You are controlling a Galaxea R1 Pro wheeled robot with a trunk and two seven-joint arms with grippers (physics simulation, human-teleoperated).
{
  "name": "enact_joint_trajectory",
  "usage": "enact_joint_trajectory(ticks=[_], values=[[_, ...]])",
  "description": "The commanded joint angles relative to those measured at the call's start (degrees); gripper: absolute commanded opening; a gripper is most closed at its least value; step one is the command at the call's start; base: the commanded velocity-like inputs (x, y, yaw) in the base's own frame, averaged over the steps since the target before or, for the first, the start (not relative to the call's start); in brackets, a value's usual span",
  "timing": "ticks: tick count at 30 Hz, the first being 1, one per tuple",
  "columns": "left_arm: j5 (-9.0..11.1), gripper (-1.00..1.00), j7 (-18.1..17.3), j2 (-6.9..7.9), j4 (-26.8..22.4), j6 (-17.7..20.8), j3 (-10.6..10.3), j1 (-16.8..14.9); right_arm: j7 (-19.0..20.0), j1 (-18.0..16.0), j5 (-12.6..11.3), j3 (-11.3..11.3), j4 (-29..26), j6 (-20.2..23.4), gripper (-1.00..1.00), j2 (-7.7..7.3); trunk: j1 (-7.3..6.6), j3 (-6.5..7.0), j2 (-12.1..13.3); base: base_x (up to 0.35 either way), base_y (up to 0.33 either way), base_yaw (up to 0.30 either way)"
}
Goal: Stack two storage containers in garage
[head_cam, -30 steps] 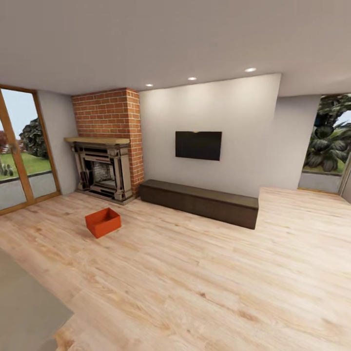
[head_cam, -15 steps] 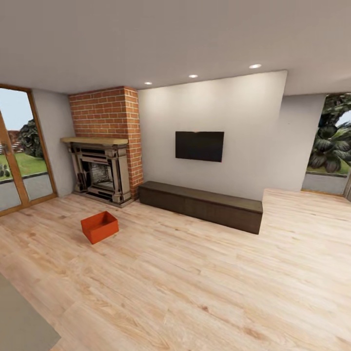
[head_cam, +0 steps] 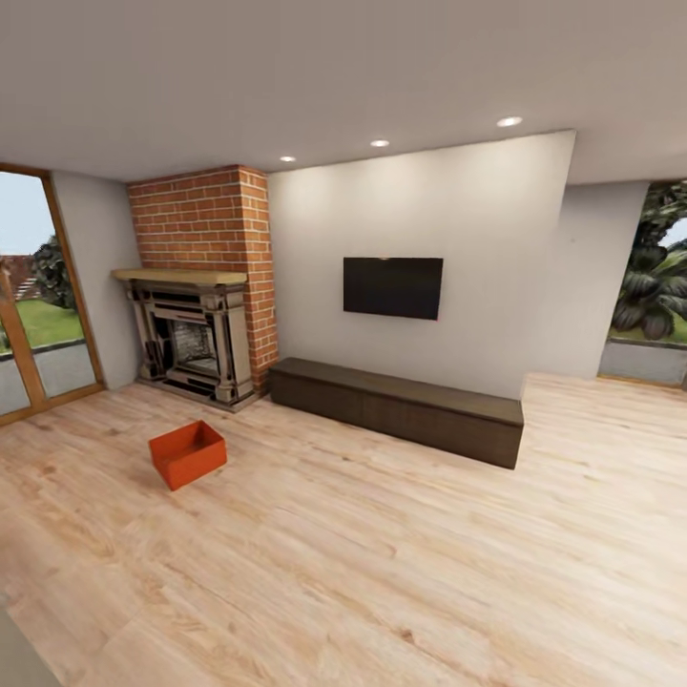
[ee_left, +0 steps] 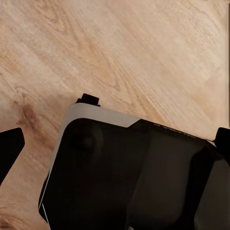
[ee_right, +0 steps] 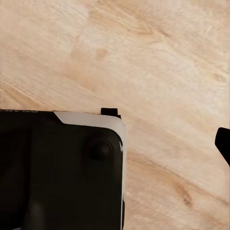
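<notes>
One storage container [head_cam: 188, 454], an orange-red open-top bin, sits on the light wood-plank flooring [head_cam: 382, 572] of the living room, in front of the red-brick fireplace [head_cam: 196, 286] and apart from it. It lies turned at an angle to the planks, with nothing visible inside it.

To the right of the fireplace a long, low dark cabinet [head_cam: 396, 408] runs along the pale wall, and a black television [head_cam: 392, 287] hangs above it. Wood-framed glass doors [head_cam: 33, 305] stand at the far left, with grass outside (green foliage also shows through an opening at the far right).

The left gripper [ee_left: 115, 143] appears in the left wrist view as two dark fingertips at opposite edges of the picture, so its fingers stand wide apart with nothing between them. Under them is the robot's dark, white-edged body [ee_left: 134, 177] and plank flooring; no container is near this gripper.

In the right wrist view, one dark fingertip [ee_right: 223, 143] of the right gripper shows at the edge, over bare planks beside the robot's body. Whether it is spread or closed I cannot tell. No container lies near it either.
</notes>
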Motion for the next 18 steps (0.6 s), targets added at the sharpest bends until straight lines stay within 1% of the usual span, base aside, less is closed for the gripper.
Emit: enact_joint_trajectory(ticks=[1,8,18], values=[[0.50,1.00,0.14,0.00,-0.02,0.22,-0.49,0.00,0.12,-0.04,0.16,0.06,0.11,-0.23,1.00,0.03,0.05,-0.02,-0.03,0.324,0.000,0.000],[0.50,1.00,0.14,0.00,-0.02,0.22,-0.49,0.00,0.19,-0.04,0.25,0.09,0.11,-0.21,1.00,0.26,0.05,-0.02,-0.03,0.324,0.000,0.000],[0.50,1.00,0.14,0.00,-0.02,0.22,-0.49,0.00,0.11,-0.04,0.25,0.09,0.11,-0.26,1.00,0.20,0.05,-0.02,-0.03,0.324,0.000,0.000]])
